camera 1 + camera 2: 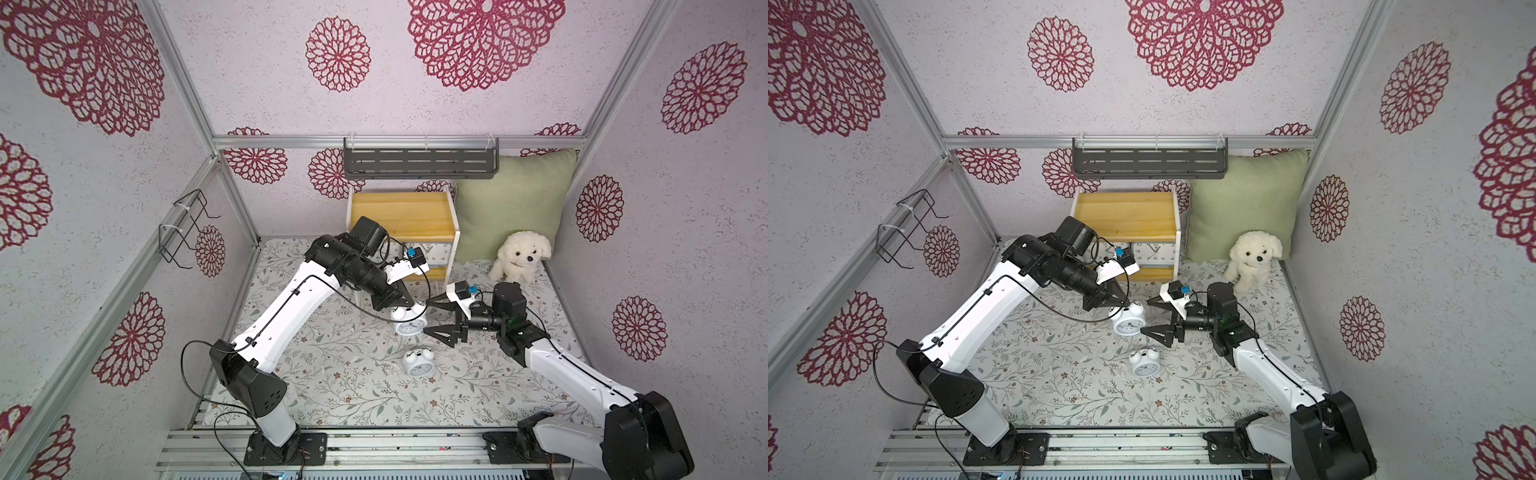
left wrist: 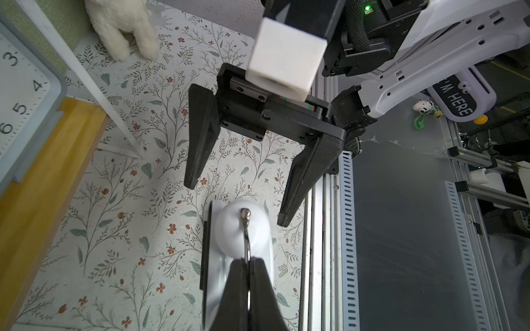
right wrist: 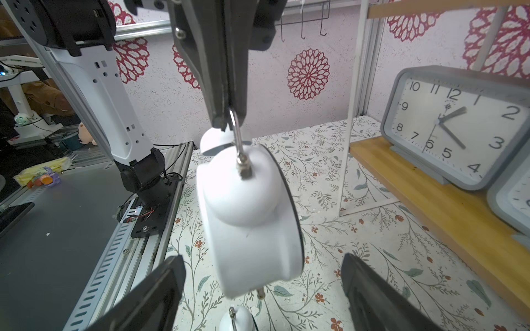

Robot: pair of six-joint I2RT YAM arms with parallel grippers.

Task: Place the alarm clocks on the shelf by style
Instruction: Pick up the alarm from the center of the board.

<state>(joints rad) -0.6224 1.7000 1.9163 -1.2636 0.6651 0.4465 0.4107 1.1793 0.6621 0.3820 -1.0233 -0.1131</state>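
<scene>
I've got the left gripper pinched tight on the thin metal carry loop of a small round white twin-bell alarm clock, and the clock hangs below the closed jaws, face turned away from the shelf side. In the right wrist view its feet look clear of the floral-print tablecloth. The right gripper comes in level from the other side with its black jaws spread wide and holding nothing. Its fingertips sit just short of the hanging clock, one to each side of it, and I can't see any contact. The second white twin-bell clock lies on the cloth nearer to me, close below the right gripper and well apart from the shelf. The small two-tier stand with yellow pine boards and thin white frames stands against the back wall. On its lower board a grey rounded-rectangular clock with a white face stands upright, with a second grey clock just beside it, cut off at the edge of the right wrist view. A pale green cushion and a white plush dog sit to the right of the stand.
</scene>
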